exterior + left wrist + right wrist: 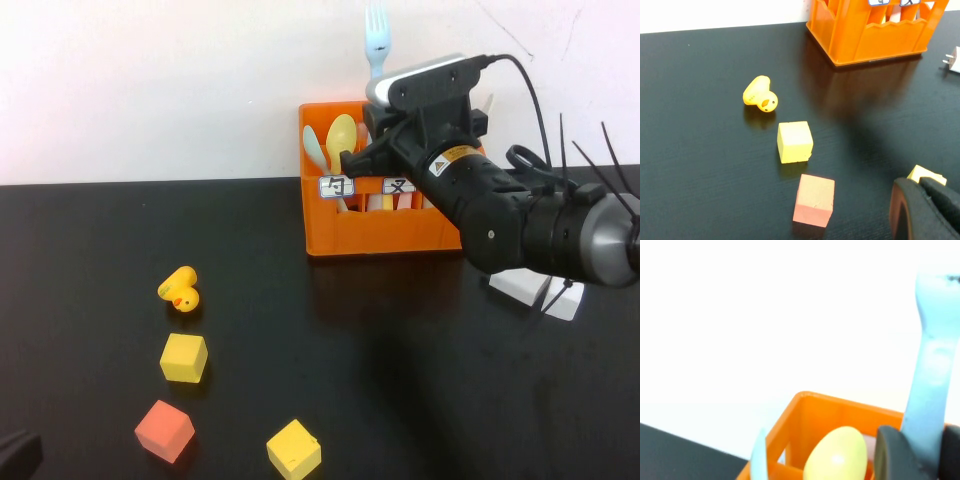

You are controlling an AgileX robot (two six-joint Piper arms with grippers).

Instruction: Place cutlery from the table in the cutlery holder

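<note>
My right gripper [373, 128] is shut on the handle of the light blue fork [376, 40], which stands upright with its tines up above the orange cutlery holder [380, 235] at the back of the black table [430, 390]. In the right wrist view the fork [932, 360] sits clamped in that gripper [920, 452], over the holder [810, 410]. A pale mint spoon [314, 148] and a yellow spoon [342, 135] stand in the holder's left compartment. My left gripper [15, 452] rests shut at the near left corner, holding nothing.
A yellow duck [180, 290], a yellow cube [184, 357], a red cube [164, 430] and another yellow cube [294, 449] lie on the near left of the table. A white charger block [535, 290] sits under the right arm.
</note>
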